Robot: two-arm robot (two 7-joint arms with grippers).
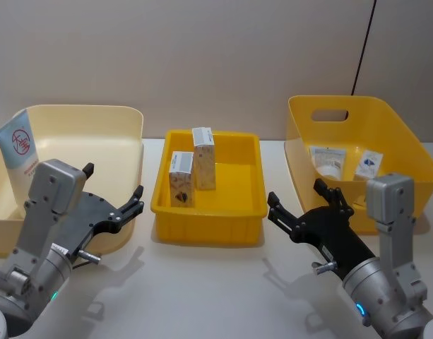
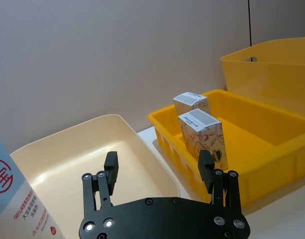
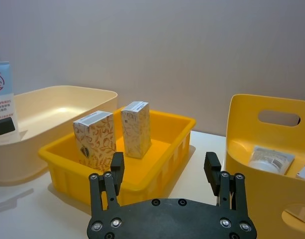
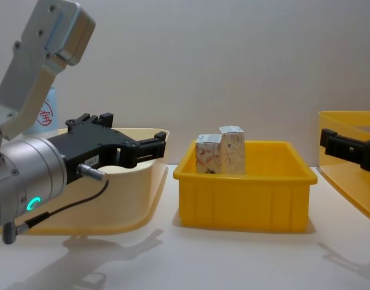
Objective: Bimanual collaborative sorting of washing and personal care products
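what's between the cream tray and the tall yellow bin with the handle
In the head view, a low yellow bin holding two upright cartons sits between cream tray and tall bin.

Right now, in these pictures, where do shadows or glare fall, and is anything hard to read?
Head view: soft shadows of both arms fall on the table under the left pincer and right pincer. Chest view: the same kind of shadows show, and the left pincer looms large. Right wrist view: a bright patch lies inside the cream tray. Left wrist view: the tube is cut off at the edge.
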